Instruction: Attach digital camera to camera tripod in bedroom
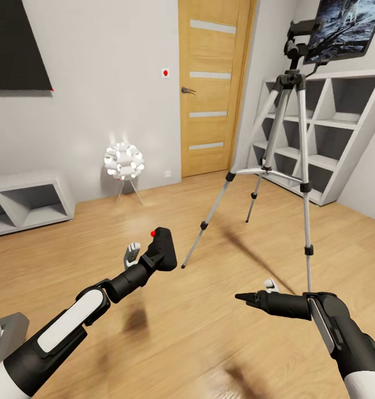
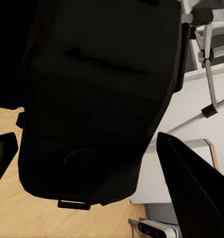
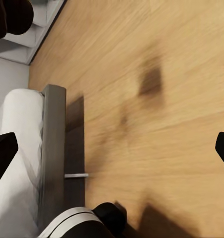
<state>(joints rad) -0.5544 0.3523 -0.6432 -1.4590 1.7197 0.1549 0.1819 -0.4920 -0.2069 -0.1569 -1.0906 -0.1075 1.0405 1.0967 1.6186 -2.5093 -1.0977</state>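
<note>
The black digital camera (image 1: pixel 164 250) with its red dot hangs low over the wooden floor, with my left gripper (image 1: pixel 148 256) shut on it. In the left wrist view the camera body (image 2: pixel 97 99) sits between the two dark fingers (image 2: pixel 191 188). The camera tripod (image 1: pixel 289 138) stands ahead and to the right of the camera, with silver legs spread and its black head (image 1: pixel 299 41) high up, apart from the camera. My right gripper (image 1: pixel 252 293) hovers open near the tripod's front leg with nothing in it. In the right wrist view that gripper (image 3: pixel 112 144) has its fingertips wide apart over bare floor.
A wooden door (image 1: pixel 212 83) is in the far wall. A white globe-cluster lamp (image 1: pixel 124 160) stands left of the door. Grey cube shelves (image 1: pixel 337 138) rise behind the tripod, and a low grey shelf (image 1: pixel 26 202) sits at the left. The grey-framed bed (image 3: pixel 47 148) is near my left side.
</note>
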